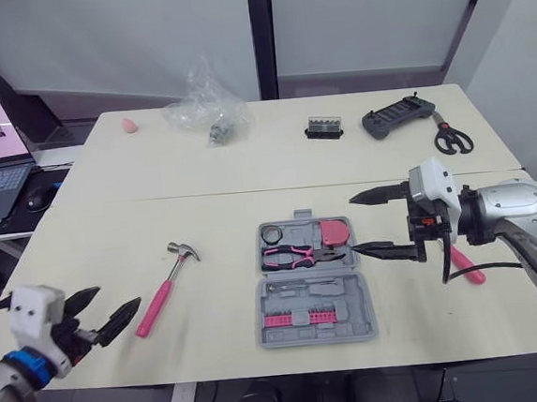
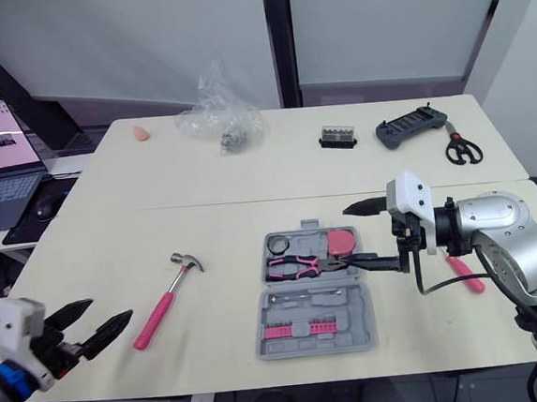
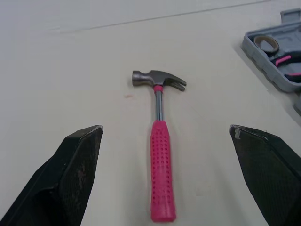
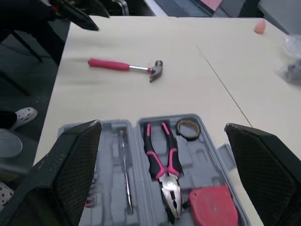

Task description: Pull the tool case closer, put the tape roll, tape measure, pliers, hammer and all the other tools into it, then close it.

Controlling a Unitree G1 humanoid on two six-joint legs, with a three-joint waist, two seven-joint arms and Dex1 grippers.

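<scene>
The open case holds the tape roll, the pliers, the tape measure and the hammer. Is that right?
No: the hammer lies on the table, left of the case, as the left eye view shows. The rest is right.

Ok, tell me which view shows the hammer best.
The left wrist view: the hammer lies whole and close, head and pink handle clear. Both eye views show it small, left of the tool case; the right wrist view shows it distant.

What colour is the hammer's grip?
Pink, with a dimpled pattern, on the hammer; left wrist view shows it best.
</scene>
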